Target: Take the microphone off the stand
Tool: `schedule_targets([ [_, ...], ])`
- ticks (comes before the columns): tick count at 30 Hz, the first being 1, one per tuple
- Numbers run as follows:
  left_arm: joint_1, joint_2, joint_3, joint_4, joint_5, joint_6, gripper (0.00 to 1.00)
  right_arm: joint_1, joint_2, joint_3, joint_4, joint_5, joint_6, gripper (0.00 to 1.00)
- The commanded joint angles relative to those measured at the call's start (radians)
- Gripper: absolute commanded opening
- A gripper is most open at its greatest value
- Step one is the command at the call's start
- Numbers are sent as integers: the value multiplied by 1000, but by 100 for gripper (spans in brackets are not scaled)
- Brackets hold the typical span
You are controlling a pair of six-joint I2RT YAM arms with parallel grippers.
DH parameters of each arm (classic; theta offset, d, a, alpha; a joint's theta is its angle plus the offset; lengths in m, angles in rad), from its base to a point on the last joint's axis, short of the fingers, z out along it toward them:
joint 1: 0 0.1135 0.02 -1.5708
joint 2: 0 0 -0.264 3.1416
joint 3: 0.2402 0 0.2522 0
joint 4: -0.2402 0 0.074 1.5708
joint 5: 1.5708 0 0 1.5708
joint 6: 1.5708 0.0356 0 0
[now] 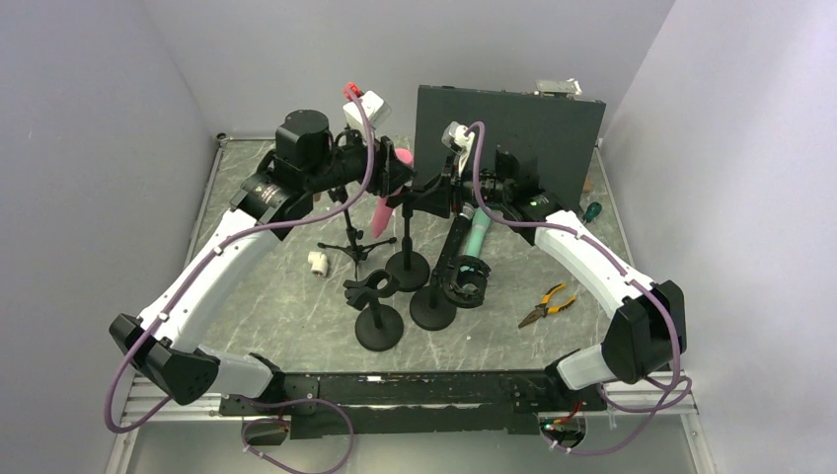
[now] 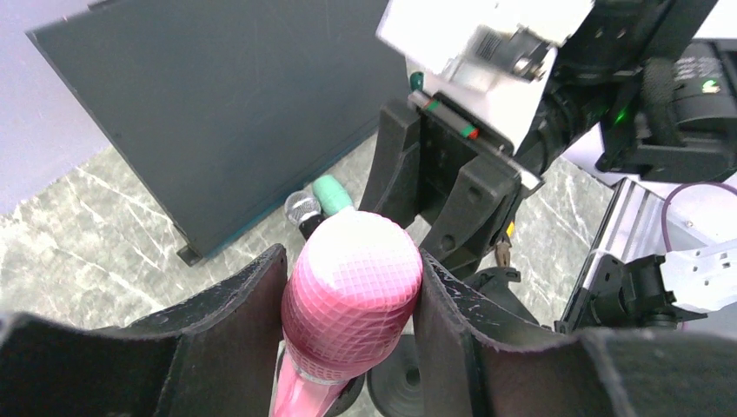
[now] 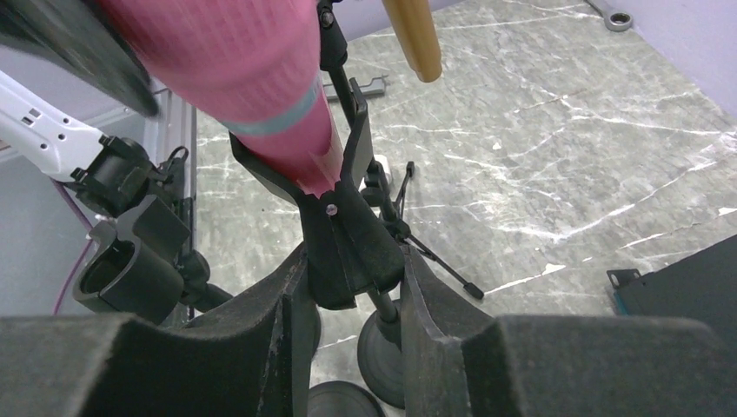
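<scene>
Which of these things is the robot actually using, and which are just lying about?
In use:
- pink microphone, held by left fingers
- its stand, clamped by right fingers

Lying about:
- green microphone
- pliers
- empty stand
- black board

Left end effector [image 2: 349, 265] pinches the pink microphone [image 2: 352, 295] by its mesh head; right end effector [image 2: 434, 187] just beyond.

Overhead view from behind the two arms [image 1: 227, 257], looking down on the whole table [image 1: 494, 341]. Left wrist view — very close, past its own fingers [image 2: 235, 321], toward a dark board [image 2: 217, 113]. Right wrist view — close, low, facing the stand clip [image 3: 343, 234]. All three share the pink microphone [image 1: 383, 212].
</scene>
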Motion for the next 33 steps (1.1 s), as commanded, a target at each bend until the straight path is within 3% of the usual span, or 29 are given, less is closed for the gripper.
schedule_targets([
  [1,-5,-31,104,3,19,-16,0,-4,-18,-18,6,45,-9,0],
  [13,-5,-55,319,-44,-45,-5,0,-3,-7,-2,-38,59,-50,0],
  [23,-4,-300,326,-49,-230,78,0,-1,-18,4,-60,89,-55,0],
  [26,-4,-387,262,-52,-262,50,0,1,-34,2,-67,112,-48,35],
  [29,-4,-471,159,-44,-275,-1,0,11,-47,4,-72,139,-31,59],
  [33,-4,-535,57,-79,-284,-67,0,31,-66,7,-93,212,-19,84],
])
